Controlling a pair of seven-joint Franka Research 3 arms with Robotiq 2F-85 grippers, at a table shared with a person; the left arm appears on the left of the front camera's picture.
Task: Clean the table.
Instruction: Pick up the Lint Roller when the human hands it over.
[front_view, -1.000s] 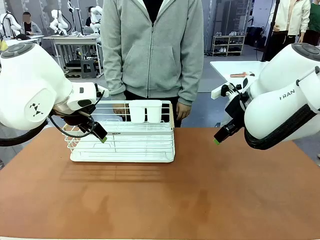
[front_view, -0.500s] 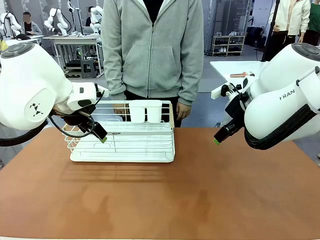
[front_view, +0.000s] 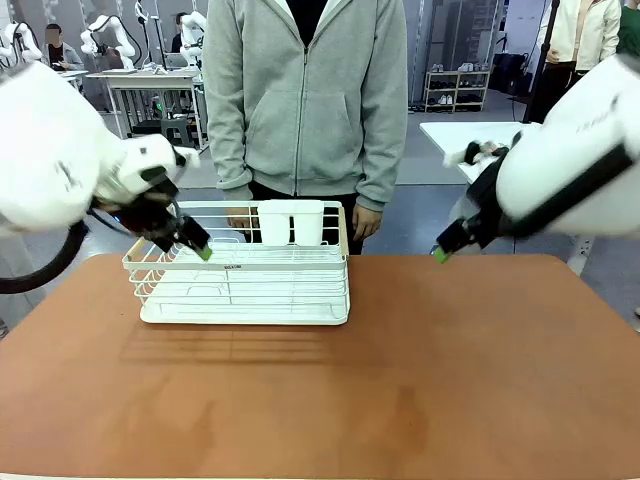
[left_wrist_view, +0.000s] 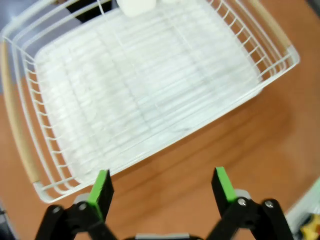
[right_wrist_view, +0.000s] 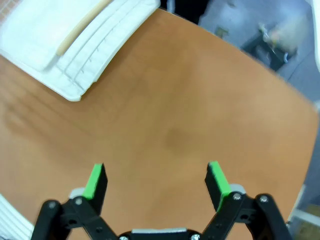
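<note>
**Both grippers empty, dish rack is the only thing on the table**

Front view: the table has a bare reddish-brown top apart from a white wire dish rack, which sits left of centre close to the far edge. Two white containers stand at the rack's far side. A person in a grey hoodie stands at the far edge right behind it, with one hand hanging near the rack's right end. Your left gripper is over the rack's left end. Your right gripper hovers near the far edge, right of centre and well apart from the rack. Both arms are smeared, so treat them as in motion.

Left wrist view: the left gripper's jaws are spread wide with nothing between the pads. It looks down on the rack's near rim and the bare table in front of it. The tan handle bar at one end of the rack is in plain sight.

Right wrist view: the right gripper is also spread wide and empty. There's bare table under it, and one rack corner shows far off.

My read: both arms are drawing back up, nothing is gripped. If the rack has to go, you need a pinch on a rim wire or a handle bar. The wires are thin, so line the pads up square before you close. Watch the person's hand at the right end.
</note>
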